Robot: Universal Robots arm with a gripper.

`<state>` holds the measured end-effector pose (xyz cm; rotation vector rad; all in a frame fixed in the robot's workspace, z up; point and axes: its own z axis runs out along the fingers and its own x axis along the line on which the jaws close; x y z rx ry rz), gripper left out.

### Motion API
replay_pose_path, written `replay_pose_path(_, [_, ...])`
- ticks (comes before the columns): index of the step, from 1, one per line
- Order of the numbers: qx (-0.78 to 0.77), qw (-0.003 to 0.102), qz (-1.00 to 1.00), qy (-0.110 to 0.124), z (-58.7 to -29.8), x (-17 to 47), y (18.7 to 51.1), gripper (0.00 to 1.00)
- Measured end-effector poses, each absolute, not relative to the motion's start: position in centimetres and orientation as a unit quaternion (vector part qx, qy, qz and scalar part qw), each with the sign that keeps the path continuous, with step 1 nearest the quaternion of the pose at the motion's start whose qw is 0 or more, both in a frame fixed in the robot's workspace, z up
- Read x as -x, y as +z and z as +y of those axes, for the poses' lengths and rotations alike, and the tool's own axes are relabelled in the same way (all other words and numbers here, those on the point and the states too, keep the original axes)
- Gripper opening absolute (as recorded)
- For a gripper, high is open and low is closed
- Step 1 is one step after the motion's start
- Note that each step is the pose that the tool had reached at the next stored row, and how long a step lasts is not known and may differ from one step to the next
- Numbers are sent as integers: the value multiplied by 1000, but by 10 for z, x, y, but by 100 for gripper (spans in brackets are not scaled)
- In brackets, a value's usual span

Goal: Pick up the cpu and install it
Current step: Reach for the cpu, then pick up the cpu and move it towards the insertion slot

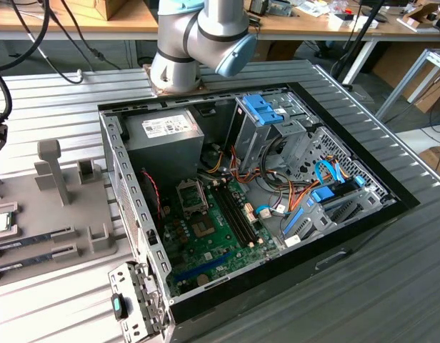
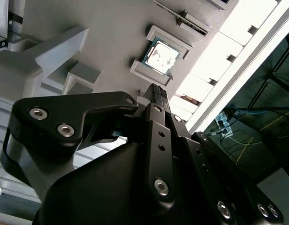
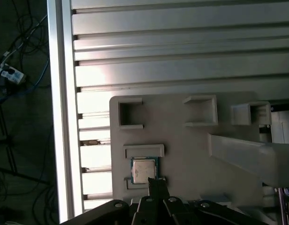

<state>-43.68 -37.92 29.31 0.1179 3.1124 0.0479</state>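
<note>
While the cpu (image 3: 143,169) is lying flat between two low ledges of the grey tray (image 3: 182,140), which are likely keeping it square for a grab from above, the gripper (image 3: 156,182) is hanging close over it, fingers pressed together and carrying nothing. In the exterior view, the tray is sitting at about nine o'clock of the open computer case (image 1: 291,275), so the chip is not yet lifted.

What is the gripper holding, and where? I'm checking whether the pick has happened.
Nothing is held. The gripper has its fingers together with nothing between them, close to the cpu, which lies flat in its pocket on the grey holder plate.
</note>
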Motion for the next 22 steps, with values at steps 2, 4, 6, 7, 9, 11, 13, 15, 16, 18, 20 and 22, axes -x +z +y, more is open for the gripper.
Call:
replay_pose_path(2, [-38, 13, 999, 15, -378, 437, 291, 11])
replay_pose_path(4, [-38, 13, 999, 15, -377, 437, 291, 11])
replay_pose_path(6, [-38, 13, 999, 15, -376, 437, 290, 11])
replay_pose_path(7, [-38, 13, 999, 15, -376, 437, 290, 11])
replay_pose_path(9, [-38, 13, 999, 15, -376, 437, 290, 11])
replay_pose_path(11, [-38, 13, 999, 15, -376, 437, 290, 11])
replay_pose_path(13, [-38, 13, 999, 15, -376, 437, 290, 11])
replay_pose_path(15, [-38, 13, 999, 15, -376, 437, 290, 11])
replay_pose_path(16, [-38, 13, 999, 15, -376, 437, 290, 11])
replay_pose_path(18, [-38, 13, 999, 15, -376, 437, 290, 11])
replay_pose_path(20, [-38, 13, 999, 15, -376, 437, 290, 11])
replay_pose_path(22, [-38, 13, 999, 15, -376, 437, 290, 16])
